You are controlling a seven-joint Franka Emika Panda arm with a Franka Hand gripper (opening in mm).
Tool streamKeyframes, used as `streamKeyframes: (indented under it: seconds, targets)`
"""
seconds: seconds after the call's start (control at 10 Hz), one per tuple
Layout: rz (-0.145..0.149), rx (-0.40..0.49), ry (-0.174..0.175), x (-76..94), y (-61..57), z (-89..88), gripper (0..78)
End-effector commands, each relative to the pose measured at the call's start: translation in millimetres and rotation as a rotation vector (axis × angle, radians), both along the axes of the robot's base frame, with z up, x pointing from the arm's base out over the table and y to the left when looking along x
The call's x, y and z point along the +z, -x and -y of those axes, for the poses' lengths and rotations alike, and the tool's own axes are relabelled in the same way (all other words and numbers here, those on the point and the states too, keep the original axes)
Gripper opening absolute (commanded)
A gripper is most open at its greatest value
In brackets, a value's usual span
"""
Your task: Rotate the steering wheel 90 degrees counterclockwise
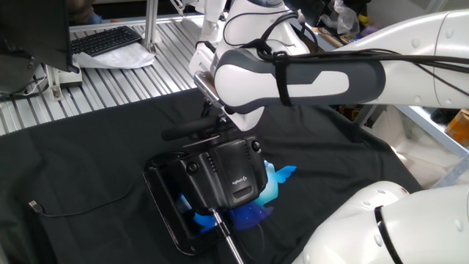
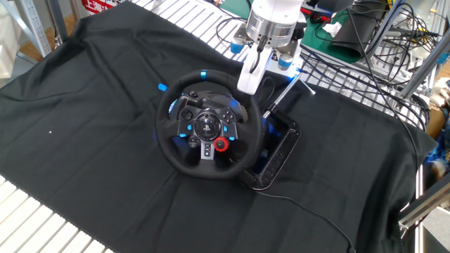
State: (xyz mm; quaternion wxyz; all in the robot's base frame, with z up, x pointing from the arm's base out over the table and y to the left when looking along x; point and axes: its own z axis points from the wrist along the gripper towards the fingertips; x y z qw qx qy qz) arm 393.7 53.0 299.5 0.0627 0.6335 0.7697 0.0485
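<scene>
Pincer (image 2: 250,83) at steering wheel (image 2: 184,156) rim (top right)

Matt black cloth (image 2: 91,112), glossy white plastic pincer (image 2: 251,79), ribbed metal tabletop (image 1: 117,81)

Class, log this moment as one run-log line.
gripper: at upper-right rim, grip unclear | steering wheel: blue band near top | base: on black cloth

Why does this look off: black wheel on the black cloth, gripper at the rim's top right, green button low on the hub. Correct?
One slip: the button low on the hub is red, not green. The other fixed view shows it facing the camera. The rest holds: the steering wheel sits on the black cloth, with the gripper at its top right.
</scene>
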Motion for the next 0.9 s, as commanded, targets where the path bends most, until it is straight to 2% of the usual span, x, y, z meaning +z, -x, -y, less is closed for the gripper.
streamKeyframes:
  seconds: [0.1, 0.5, 0.6, 0.9]
  targets:
    - [0.006, 0.103, -0.007, 7.5, -1.8, 6.2, 1.2]
    - [0.0, 0.161, -0.023, 13.3, 0.2, 10.5, 1.2]
    - [-0.003, 0.207, -0.025, 14.1, 0.0, 12.3, 1.2]
    - [0.007, 0.229, -0.03, 11.6, -2.9, 16.8, 1.2]
